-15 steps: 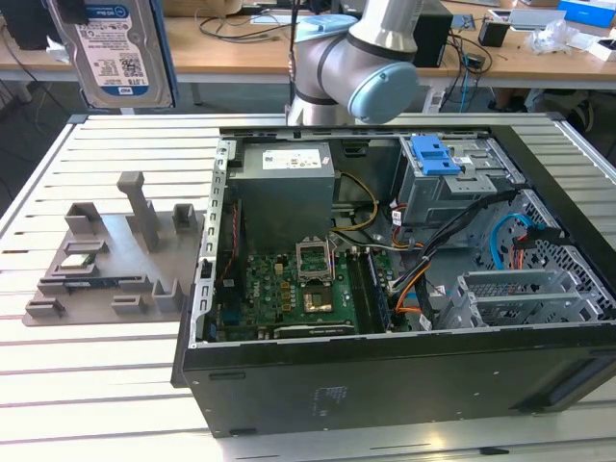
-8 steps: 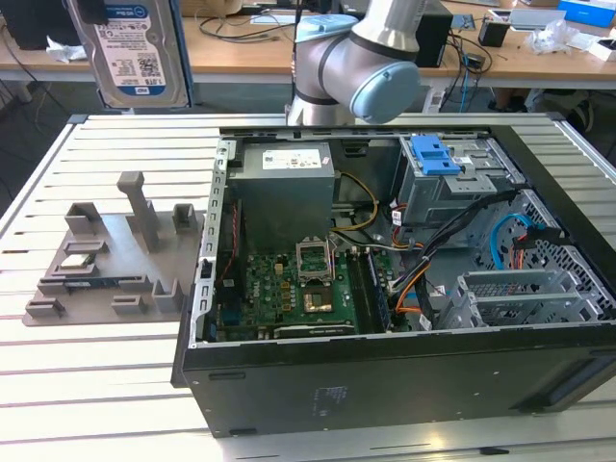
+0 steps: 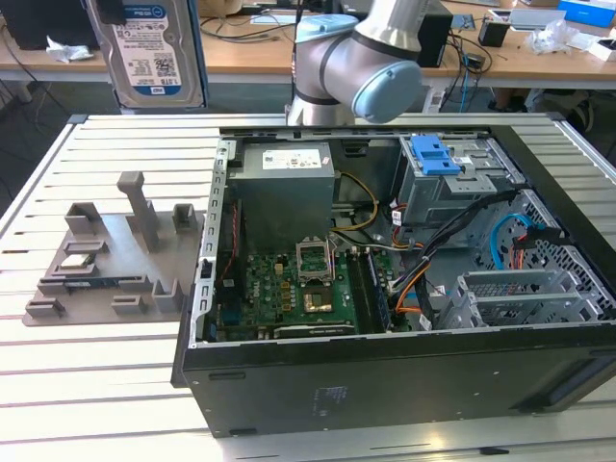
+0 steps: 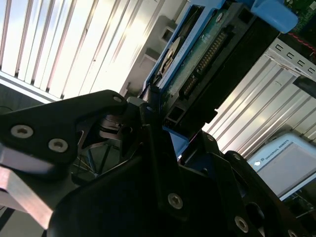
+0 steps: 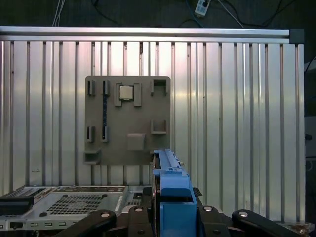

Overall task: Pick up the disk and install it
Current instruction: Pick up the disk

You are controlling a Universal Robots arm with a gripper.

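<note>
Currently gripper point(image 5: 172, 217) pinching disk point(image 3: 154, 48) edge-on, holding it aloft over slatted surface point(image 3: 96, 385), apart from computer case point(image 3: 385, 385). Carry step, seemingly; installing probably calling for squaring disk to drive cage point(image 3: 452, 192).

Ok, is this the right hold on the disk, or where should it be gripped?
The present hold looks right: the end effector is shut on the disk across its two broad flat faces, coming in over one end. The slab is thin and those faces parallel, so the clamp seats flat, and the blue carrier rails seem left free.
</note>
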